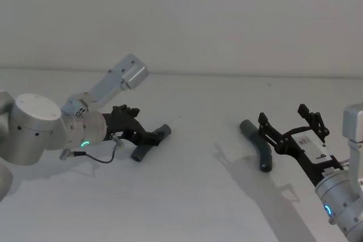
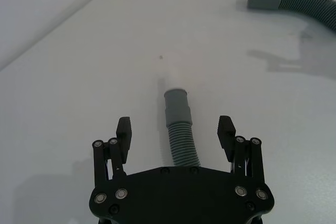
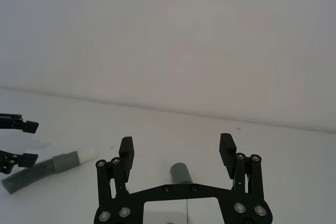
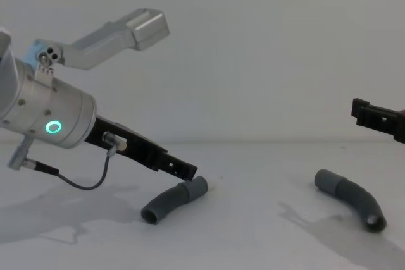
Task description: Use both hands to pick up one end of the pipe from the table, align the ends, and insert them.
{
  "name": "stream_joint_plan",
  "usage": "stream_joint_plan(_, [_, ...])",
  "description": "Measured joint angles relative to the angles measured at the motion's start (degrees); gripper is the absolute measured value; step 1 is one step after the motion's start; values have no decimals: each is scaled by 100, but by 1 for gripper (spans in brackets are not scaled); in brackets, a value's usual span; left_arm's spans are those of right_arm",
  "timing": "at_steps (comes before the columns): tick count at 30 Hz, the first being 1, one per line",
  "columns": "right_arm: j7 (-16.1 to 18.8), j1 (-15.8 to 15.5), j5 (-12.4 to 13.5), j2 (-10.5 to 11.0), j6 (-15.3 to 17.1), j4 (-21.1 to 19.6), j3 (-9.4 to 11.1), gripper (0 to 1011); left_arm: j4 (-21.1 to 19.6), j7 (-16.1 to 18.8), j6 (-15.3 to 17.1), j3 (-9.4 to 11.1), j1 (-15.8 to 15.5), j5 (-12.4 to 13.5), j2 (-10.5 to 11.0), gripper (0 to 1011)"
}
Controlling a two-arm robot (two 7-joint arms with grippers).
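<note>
The left gripper sat low over the surface with its fingers spread wide, gripping nothing. The left hose piece lay flat on the surface between those fingers, touching neither. Its ribbed body ran back beneath the palm, and its smooth grey cuff with the whitish tip pointed out ahead of the fingertips. The right gripper was likewise wide open and empty, held above the surface. The right hose piece lay below and just ahead of it, its cuff end showing between the fingers, well apart from the left gripper.
</note>
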Motion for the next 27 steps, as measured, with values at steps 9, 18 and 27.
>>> stream_joint_plan(9, [0,0,0,0,0,0,0,1001,307,-42,6,79,-130,99,-129,1000])
stream_joint_plan(18, [0,0,0,0,0,0,0,1001,585,-42,-58,113,-212,172,-290,1000])
stream_joint_plan(27, [0,0,0,0,0,0,0,1001,783,-24,-89,125,-252,230,-425,1000])
